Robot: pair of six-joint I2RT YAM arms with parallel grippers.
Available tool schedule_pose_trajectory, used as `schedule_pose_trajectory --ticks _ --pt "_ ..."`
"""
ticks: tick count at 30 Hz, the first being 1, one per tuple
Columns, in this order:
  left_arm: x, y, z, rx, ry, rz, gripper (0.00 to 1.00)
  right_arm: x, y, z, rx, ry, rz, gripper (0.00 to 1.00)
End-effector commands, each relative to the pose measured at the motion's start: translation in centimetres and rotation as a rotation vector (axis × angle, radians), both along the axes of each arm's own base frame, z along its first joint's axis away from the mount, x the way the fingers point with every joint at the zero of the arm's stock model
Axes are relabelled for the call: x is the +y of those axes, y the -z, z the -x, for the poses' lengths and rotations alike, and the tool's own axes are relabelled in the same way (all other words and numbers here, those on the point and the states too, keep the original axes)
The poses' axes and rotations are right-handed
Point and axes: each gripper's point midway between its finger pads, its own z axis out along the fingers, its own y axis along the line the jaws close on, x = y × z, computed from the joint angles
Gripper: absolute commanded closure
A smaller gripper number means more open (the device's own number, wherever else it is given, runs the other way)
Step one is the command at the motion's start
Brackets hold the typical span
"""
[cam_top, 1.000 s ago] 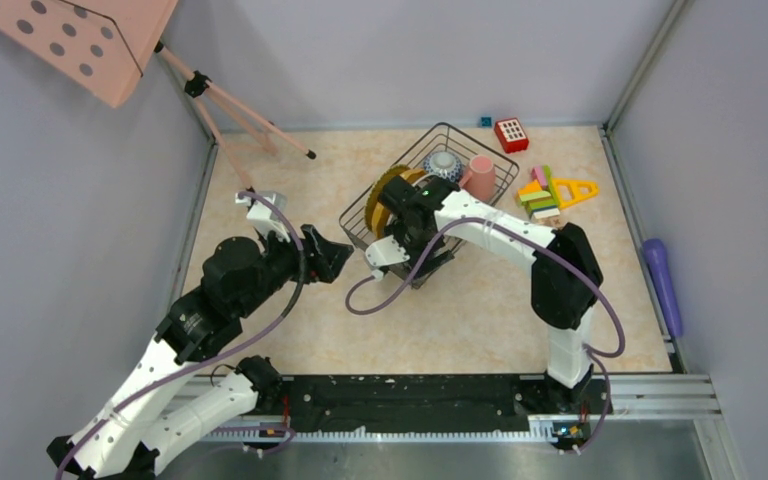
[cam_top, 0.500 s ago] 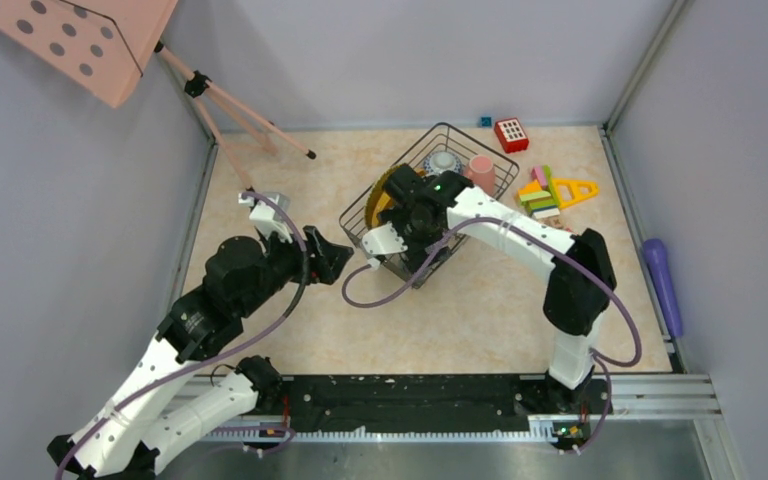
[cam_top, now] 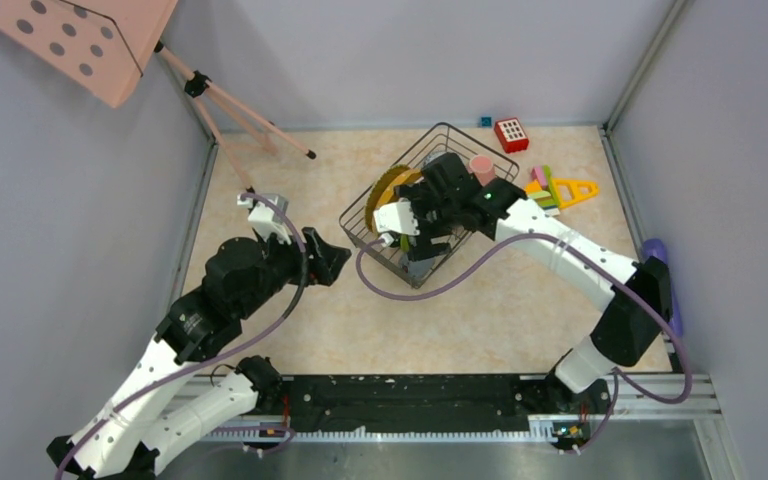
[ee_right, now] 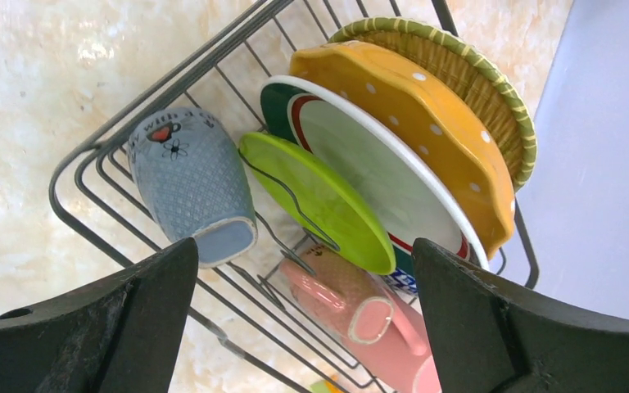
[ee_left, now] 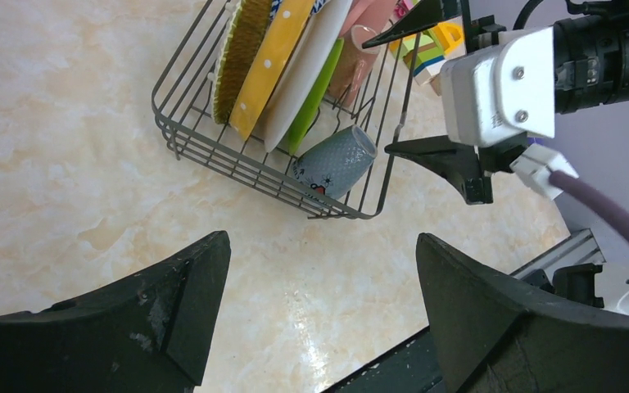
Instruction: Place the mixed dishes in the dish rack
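Right wrist | right gripper (ee_right: 303, 246) apart, empty, pulled back from grey mug (ee_right: 190, 187) in rack (ee_right: 172, 91) | left gripper (ee_left: 319, 246) apart | loading looks complete.

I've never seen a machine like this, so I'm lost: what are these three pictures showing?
Two robot arms are bolted to a table. One picture looks down from above, showing the left arm and the right arm. The other two come from a camera on each wrist; the dark shapes at the bottom are that arm's own jaws. The left arm's jaws and the right arm's jaws both stand open, holding nothing. On the table sits a wire dish rack with a yellow plate, a white plate and a green plate on edge, plus a grey mug on its side and a pink mug. Toy blocks lie beside it.
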Motion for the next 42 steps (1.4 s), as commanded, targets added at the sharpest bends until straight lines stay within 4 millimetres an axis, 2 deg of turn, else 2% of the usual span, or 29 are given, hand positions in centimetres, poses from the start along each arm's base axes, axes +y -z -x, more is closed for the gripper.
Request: schedule_pose_trajectory --ticks 1,5,8,10,11,13,16,21,23,25,31,42 --pt "0.4 -1.7 0.1 -0.036 -0.013 0.026 0.12 1.9 -3.9 0.1 -0.006 0.038 -0.258 0.01" --pt "0.0 -1.1 0.0 -0.025 -0.004 0.031 0.12 1.7 -5.7 -0.8 -0.024 0.198 -0.469 0.01" --pt "-0.9 -0.6 -0.2 -0.009 0.023 0.043 0.12 0.2 -6.7 -1.8 -0.027 0.409 -0.656 0.01" --pt "-1.5 -0.1 -0.4 0.008 0.036 0.047 0.12 -0.6 -7.2 -1.6 0.033 0.550 -0.790 0.01" --pt "-1.7 0.2 -0.5 0.012 0.039 0.048 0.12 -2.0 -7.5 -2.5 0.017 0.679 -0.844 0.01" --pt "-2.2 0.7 -0.8 0.025 0.045 0.050 0.12 -4.3 -7.3 -3.3 0.071 0.908 -0.954 0.01" --pt "-2.9 1.5 -1.5 0.047 0.043 0.057 0.12 -4.4 -5.5 -2.6 0.234 1.001 -0.910 0.01" --pt "-3.8 2.5 -2.6 0.074 0.031 0.059 0.12 -3.7 -0.9 -0.5 0.482 1.076 -0.668 0.01" --pt "-3.9 2.6 -2.8 0.073 0.030 0.059 0.12 -3.1 0.1 0.4 0.578 1.037 -0.648 0.02" --pt "-4.0 2.4 -3.0 0.067 0.028 0.060 0.12 -2.4 0.5 1.1 0.645 0.993 -0.657 0.02" --pt "-3.6 2.4 -3.0 0.069 0.016 0.038 0.12 -1.4 2.0 1.5 0.751 0.974 -0.637 0.02" --pt "-3.7 2.5 -3.0 0.070 0.025 0.043 0.12 -2.6 5.1 1.3 0.876 1.022 -0.631 0.06"
